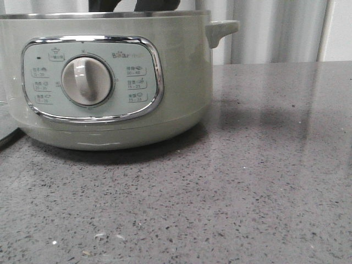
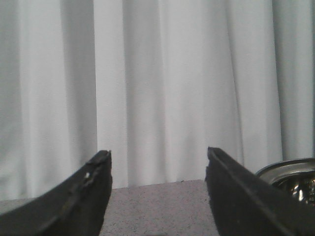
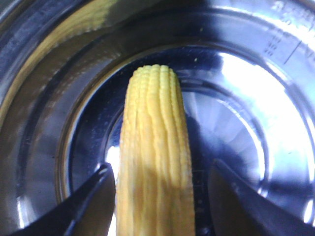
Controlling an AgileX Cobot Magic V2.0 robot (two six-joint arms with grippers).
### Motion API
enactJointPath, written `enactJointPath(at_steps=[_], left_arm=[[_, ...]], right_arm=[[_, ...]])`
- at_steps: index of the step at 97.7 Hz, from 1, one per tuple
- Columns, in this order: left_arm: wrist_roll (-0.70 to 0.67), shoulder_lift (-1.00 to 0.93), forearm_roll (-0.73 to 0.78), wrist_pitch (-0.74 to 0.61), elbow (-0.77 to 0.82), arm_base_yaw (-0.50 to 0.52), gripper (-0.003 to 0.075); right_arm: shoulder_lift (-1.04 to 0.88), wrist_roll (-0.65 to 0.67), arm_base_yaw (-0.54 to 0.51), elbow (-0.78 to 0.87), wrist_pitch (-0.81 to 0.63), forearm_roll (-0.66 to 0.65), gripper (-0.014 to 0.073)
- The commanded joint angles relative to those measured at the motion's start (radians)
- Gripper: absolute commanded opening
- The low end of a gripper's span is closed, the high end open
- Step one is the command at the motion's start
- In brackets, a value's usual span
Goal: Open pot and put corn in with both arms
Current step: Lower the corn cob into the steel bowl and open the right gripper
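Note:
The pale grey-green pot (image 1: 110, 77) stands at the left of the table with no lid on it; its steel rim also shows in the left wrist view (image 2: 288, 169). A black arm body (image 1: 137, 4) shows just above the rim. In the right wrist view the yellow corn (image 3: 155, 147) lies lengthwise over the pot's shiny steel floor (image 3: 256, 98). My right gripper (image 3: 160, 169) is inside the pot, open around the corn, with a gap at one finger. My left gripper (image 2: 158, 155) is open and empty, beside the pot, facing the curtain.
The grey speckled table (image 1: 247, 192) stretches to the right of and in front of the pot. A dark curved edge (image 1: 8, 132), perhaps the lid, lies at the far left beside the pot. A white curtain (image 2: 162, 73) hangs behind the table.

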Motion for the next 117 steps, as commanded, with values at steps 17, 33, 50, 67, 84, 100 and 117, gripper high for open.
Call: enactJointPath(at_steps=[17,33,50,67,84,100,117], left_arm=[[-0.025,-0.005,-0.007,-0.072,-0.036,0.003,0.0375],[-0.028,-0.007,-0.007,-0.072,-0.036,-0.004,0.0375],[-0.028,-0.024,-0.007,-0.072,-0.036,-0.068,0.0323],[-0.028,-0.085,-0.007,-0.070,-0.036,-0.132,0.0141],[-0.028,-0.167,-0.007,-0.015,-0.036,-0.181,-0.0020],[-0.028,-0.237,-0.007,0.087,-0.036,-0.194,-0.0020],[-0.028,-0.312,-0.007,0.197,-0.036,-0.194,-0.0020]], right_arm=[[-0.069,-0.011,-0.002,-0.120,0.018,-0.021,0.0269],[-0.117,-0.011,-0.002,-0.138,0.071,-0.037,0.0107],[-0.175,-0.011,-0.002,-0.138,0.087,-0.067,-0.0067],[-0.239,-0.011,-0.002,-0.128,0.135,-0.080,-0.0074],[-0.317,-0.011,-0.002,-0.066,0.118,-0.113,-0.0074],[-0.407,-0.011,-0.002,0.052,0.046,-0.115,-0.0074],[-0.526,-0.011,-0.002,0.241,-0.077,-0.115,-0.0074]])
